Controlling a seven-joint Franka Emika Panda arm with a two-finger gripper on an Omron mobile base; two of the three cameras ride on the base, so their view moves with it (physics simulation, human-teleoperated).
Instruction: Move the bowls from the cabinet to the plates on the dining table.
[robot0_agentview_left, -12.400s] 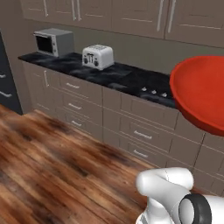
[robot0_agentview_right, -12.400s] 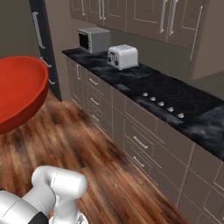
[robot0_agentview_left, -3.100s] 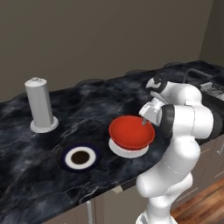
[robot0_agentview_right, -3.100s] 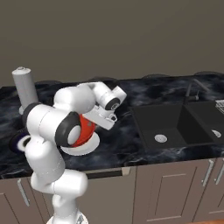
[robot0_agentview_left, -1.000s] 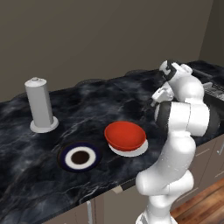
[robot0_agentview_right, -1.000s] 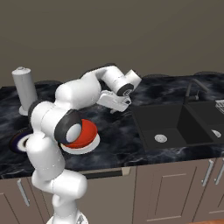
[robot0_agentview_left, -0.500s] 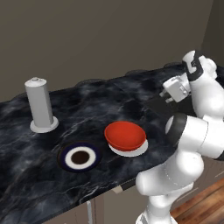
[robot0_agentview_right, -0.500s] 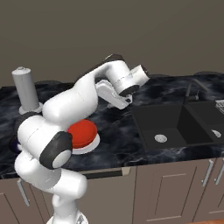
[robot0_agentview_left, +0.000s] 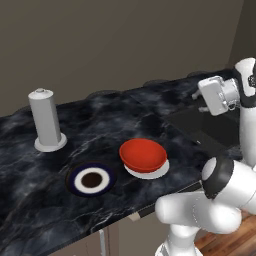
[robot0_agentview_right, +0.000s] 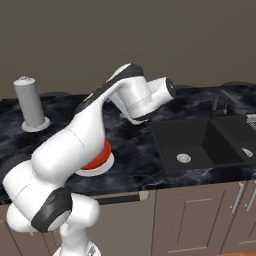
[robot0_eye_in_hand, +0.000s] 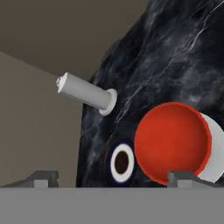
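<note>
- So far, one of two deliveries looks done: we see the glossy red shallow bowl (robot0_agentview_left: 143, 154) sitting on a small flat white plate (robot0_agentview_left: 159, 171), both on the long black white-veined marble dining table (robot0_agentview_left: 125, 120).
- We take the tall white cylinder on its round base (robot0_agentview_left: 46, 121) as our landmark. The red bowl lies well apart from it, nearer the table's front edge and toward the sink side.
- Between the cylinder and the red bowl, closer to the front edge, sits a flat round dish with a dark blue rim, white ring and brown centre (robot0_agentview_left: 90, 179). It carries no bowl. We cannot say whether it is the second plate or something else.
- We see the two-finger gripper (robot0_eye_in_hand: 113, 175) from the hand view, its tips spread far apart with nothing between them: jaws wide and empty. In the left base view the hand (robot0_agentview_left: 218, 95) hangs above the black sink basin (robot0_agentview_right: 200, 142), far from the cylinder and clear of the bowl.
- From the hand view the bowl sits slightly off-centre on its plate, a white crescent showing along one side.
- Our judgement: the red bowl needs no more handling. Left to do: the dark brown wood-grain bowl, which must be fetched from the cabinet and set on the remaining plate.
- We reckon the next stretch calls for the base to drive away from this table.
</note>
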